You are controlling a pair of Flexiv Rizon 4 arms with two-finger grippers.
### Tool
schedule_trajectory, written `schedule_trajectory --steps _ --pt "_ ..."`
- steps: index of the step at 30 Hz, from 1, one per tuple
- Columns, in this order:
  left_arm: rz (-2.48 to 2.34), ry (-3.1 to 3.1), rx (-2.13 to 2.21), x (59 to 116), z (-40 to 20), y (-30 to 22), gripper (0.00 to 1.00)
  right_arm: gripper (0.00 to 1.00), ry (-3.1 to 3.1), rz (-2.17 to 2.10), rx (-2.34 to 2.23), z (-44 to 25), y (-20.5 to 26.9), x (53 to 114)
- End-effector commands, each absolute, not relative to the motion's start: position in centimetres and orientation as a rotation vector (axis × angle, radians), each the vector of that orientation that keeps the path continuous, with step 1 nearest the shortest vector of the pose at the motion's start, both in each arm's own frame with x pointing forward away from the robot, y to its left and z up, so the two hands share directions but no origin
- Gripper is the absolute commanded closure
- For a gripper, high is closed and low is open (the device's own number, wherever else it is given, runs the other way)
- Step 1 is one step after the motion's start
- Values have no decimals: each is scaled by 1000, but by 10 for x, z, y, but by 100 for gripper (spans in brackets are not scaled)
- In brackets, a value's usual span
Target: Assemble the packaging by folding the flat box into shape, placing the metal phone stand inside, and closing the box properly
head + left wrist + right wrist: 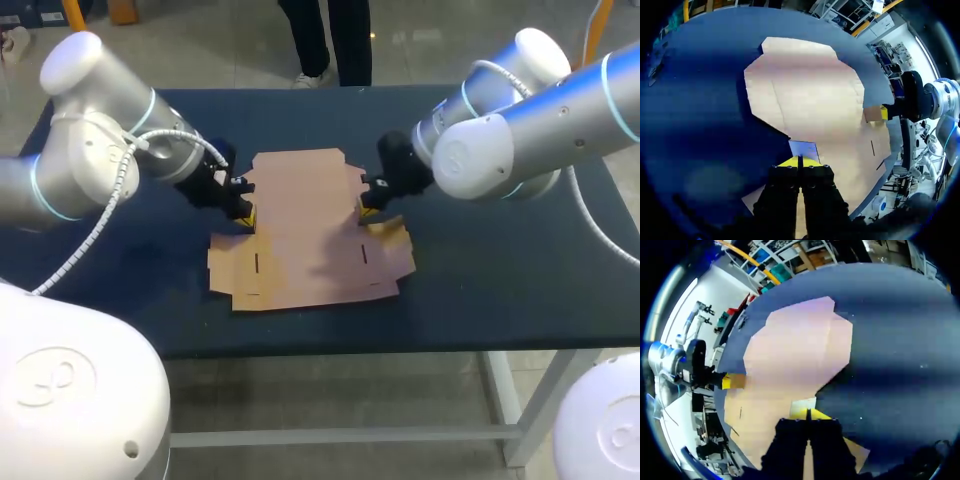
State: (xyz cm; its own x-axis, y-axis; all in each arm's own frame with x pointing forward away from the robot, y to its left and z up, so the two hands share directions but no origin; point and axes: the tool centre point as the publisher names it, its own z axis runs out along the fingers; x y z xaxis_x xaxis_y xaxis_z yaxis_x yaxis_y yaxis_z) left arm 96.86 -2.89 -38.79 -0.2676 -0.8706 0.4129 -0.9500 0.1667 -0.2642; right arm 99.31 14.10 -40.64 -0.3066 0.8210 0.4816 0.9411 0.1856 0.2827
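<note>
We see the flat box (305,225) as plain brown cardboard, matt and smooth, with scored creases. The table (500,270) has a dark matt top; we cannot tell whether it is cloth. The left arm (90,150) and right arm (530,130) wear smooth, glossy pale shells. The left gripper (246,217) and right gripper (366,212) have matt black bodies.
</note>
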Motion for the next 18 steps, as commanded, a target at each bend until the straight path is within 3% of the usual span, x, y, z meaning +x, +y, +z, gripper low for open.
schedule_trajectory --steps 1,18 --pt "696 -2274 1791 971 -387 -33 100 100 -2250 -773 -1712 -406 147 994" --pt "676 -2285 1771 976 -391 -40 100 100 -2283 -738 -1731 -407 155 990"
